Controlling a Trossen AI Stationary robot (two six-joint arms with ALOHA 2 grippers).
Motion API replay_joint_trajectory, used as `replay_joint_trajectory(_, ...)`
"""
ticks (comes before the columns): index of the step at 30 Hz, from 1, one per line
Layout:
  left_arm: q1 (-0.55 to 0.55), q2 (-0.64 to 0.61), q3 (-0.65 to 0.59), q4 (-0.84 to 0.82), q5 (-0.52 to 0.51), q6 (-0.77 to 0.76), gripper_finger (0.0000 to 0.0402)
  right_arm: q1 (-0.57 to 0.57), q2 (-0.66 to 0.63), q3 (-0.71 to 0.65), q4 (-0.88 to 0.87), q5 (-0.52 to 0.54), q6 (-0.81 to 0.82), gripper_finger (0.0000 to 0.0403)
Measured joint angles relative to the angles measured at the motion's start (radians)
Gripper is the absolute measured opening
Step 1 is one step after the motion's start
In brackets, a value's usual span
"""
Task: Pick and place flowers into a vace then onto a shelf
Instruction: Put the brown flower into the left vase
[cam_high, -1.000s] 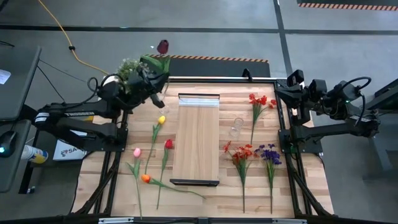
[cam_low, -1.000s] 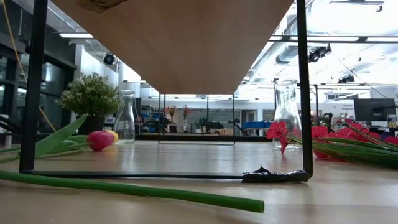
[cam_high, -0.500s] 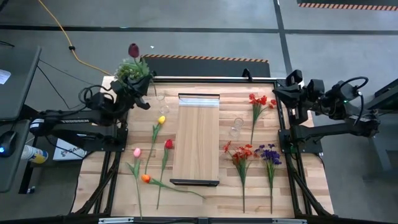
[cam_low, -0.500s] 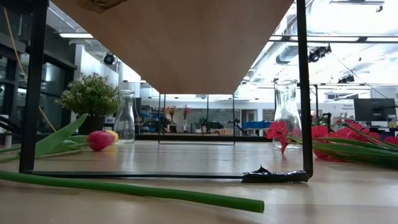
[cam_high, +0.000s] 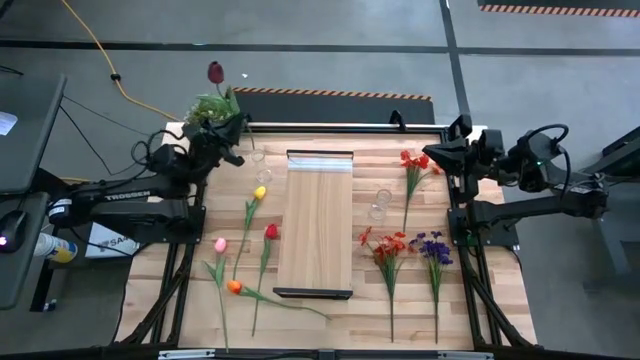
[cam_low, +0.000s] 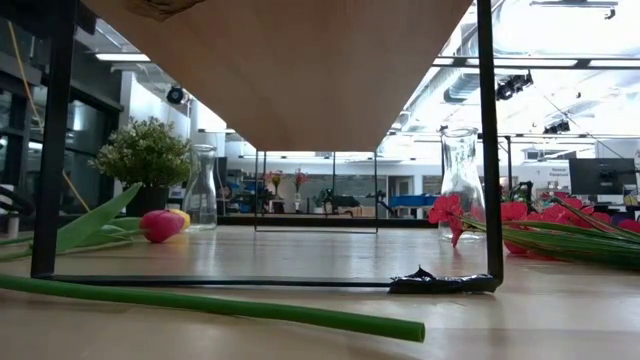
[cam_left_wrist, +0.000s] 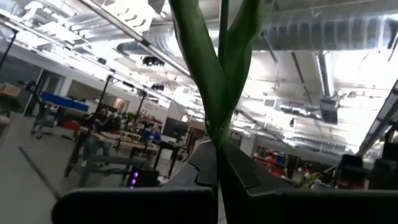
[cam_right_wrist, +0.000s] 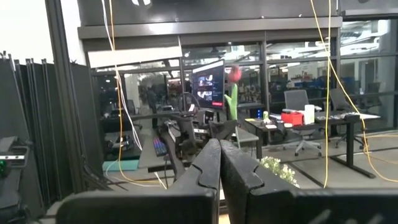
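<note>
High view: the shelf (cam_high: 319, 225) lies flat along the middle of the desk (cam_high: 480, 300). The left end effector (cam_high: 222, 138) is off the shelf's far left corner, next to the potted plant (cam_high: 207, 108), clamped on the stem of a maroon tulip (cam_high: 215, 73) whose head stands out past the desk's far edge. Left of the shelf lie a yellow tulip (cam_high: 260, 192), a red tulip (cam_high: 270, 232), a pink tulip (cam_high: 220, 244) and an orange tulip (cam_high: 233, 287). Right of the shelf lie a red spray (cam_high: 415, 162), an orange-red spray (cam_high: 385, 245) and a purple cluster (cam_high: 433, 247). A glass vase (cam_high: 380, 203) stands just right of the shelf, another vase (cam_high: 258, 165) just off its far left corner. The right end effector (cam_high: 432, 160) is right of the shelf, over the red spray, fingers pressed together on nothing

Low view: the shelf's (cam_low: 280, 70) underside fills the top, on thin black legs. Beyond it to the left stand the plant (cam_low: 147, 152) and a vase (cam_low: 201, 187), with a tulip head (cam_low: 160, 225) lying near them; to the right the other vase (cam_low: 461, 183) and red blooms (cam_low: 480, 215). A green stem (cam_low: 210, 305) crosses the near desk

Left wrist view: the closed fingers (cam_left_wrist: 236, 168) pinch a green stem with leaves (cam_left_wrist: 214, 68)

Right wrist view: the fingers (cam_right_wrist: 208, 168) are together, holding nothing; the tulip (cam_right_wrist: 234, 74) shows far off
</note>
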Motion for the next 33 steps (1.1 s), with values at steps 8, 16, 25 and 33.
replay_joint_trajectory(8, 0.088, 0.102, 0.000, 0.012, 0.043, -0.051, 0.0034, 0.000, 0.001, 0.000, 0.000, 0.000, 0.000, 0.0000)
replay_joint_trajectory(16, 0.119, 0.182, 0.000, 0.042, 0.083, -0.093, 0.0034, 0.000, 0.001, 0.000, 0.000, 0.000, -0.005, 0.0000)
replay_joint_trajectory(25, 0.119, 0.183, 0.000, -0.033, 0.075, -0.127, 0.0034, 0.000, 0.001, 0.000, 0.000, 0.000, -0.008, 0.0000)
replay_joint_trajectory(33, 0.119, 0.149, 0.000, -0.097, 0.055, -0.133, 0.0034, 0.000, 0.001, 0.000, 0.000, 0.000, -0.008, 0.0000)
